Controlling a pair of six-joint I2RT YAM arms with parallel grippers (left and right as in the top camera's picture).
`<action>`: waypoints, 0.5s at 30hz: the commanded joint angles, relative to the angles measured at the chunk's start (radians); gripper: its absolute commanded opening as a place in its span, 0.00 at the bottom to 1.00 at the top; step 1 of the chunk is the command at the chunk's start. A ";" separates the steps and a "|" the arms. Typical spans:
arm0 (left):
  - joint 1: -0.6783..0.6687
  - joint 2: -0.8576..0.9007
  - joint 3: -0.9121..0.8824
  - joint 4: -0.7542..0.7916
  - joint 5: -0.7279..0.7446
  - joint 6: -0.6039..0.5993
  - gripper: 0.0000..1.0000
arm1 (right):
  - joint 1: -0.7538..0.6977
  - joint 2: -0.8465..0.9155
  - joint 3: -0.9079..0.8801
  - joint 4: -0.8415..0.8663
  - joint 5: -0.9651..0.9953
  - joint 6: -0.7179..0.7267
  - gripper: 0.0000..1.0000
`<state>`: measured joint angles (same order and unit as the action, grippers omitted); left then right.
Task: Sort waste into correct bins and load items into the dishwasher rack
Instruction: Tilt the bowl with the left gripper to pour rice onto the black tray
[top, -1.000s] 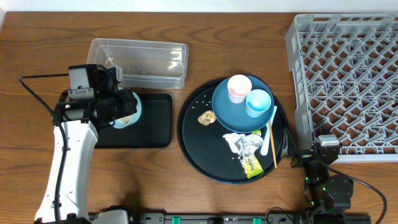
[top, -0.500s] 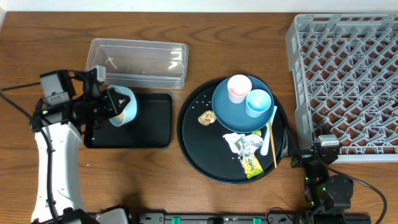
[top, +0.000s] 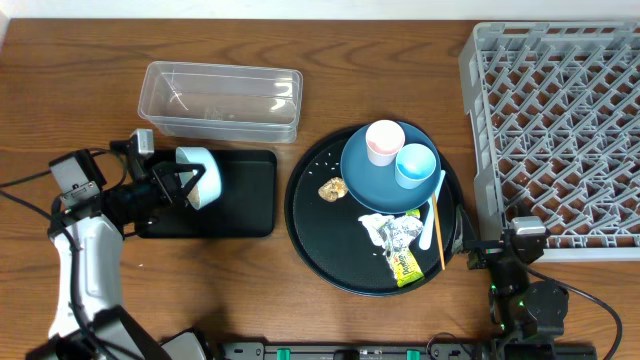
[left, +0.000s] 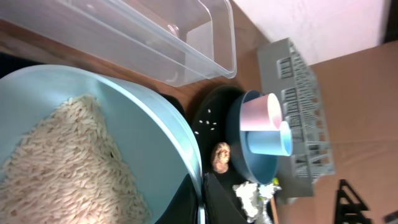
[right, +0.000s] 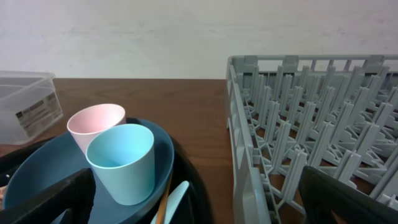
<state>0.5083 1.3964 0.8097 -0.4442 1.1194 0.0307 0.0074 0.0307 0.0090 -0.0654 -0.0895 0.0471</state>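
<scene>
Overhead: the left gripper (top: 182, 183) is clamped on the light blue bowl (top: 203, 176), which is tipped on its side over the left end of the black rectangular tray (top: 250, 205).

Left wrist: white rice (left: 59, 168) lies heaped inside the tilted bowl.

Right wrist: the right gripper (right: 196, 190) stands wide apart and empty, with the dishwasher rack (right: 311, 112) ahead to its right.

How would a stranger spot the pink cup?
Left of the grey rack sits a round black tray. On its blue plate stand two cups. The pink cup is pinkish-white, unlike the light blue cup beside it.
</scene>
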 joint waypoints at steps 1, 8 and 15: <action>0.032 0.055 -0.006 0.006 0.115 0.018 0.06 | -0.007 0.000 -0.003 -0.002 0.007 -0.011 0.99; 0.095 0.174 -0.006 0.095 0.345 0.021 0.06 | -0.007 0.000 -0.003 -0.002 0.007 -0.011 0.99; 0.131 0.214 -0.006 0.095 0.444 0.040 0.06 | -0.007 0.000 -0.003 -0.002 0.007 -0.011 0.99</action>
<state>0.6273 1.6070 0.8082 -0.3538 1.4494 0.0364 0.0074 0.0307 0.0090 -0.0654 -0.0895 0.0471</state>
